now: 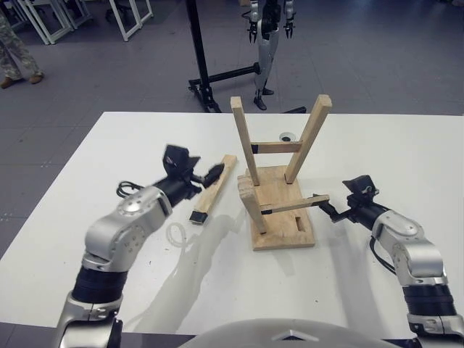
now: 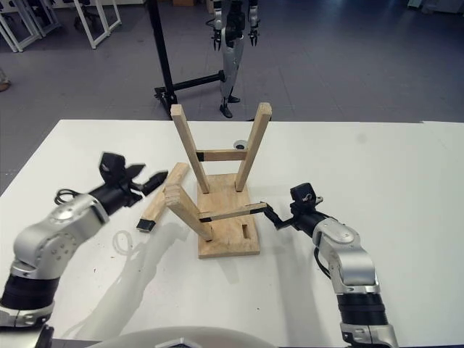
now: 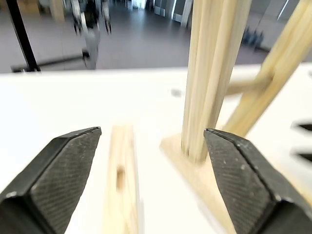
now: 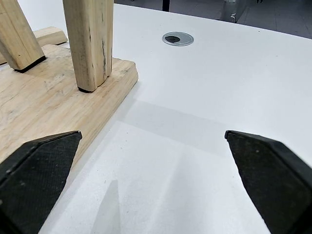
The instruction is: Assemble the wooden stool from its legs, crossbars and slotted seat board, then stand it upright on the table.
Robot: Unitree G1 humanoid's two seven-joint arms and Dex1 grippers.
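No writing, number, label or sign can be read in any view. The seat board (image 1: 284,233) in the middle of the frame and the white desk (image 1: 406,152) around it show plain surfaces.

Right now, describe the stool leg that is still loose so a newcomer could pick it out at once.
On the white table, the seat board lies flat in the middle with legs rising from it. Off its left edge, near the left gripper, is the loose leg. It alone lies flat on the table, joined to nothing, its dark-capped end towards the robot.
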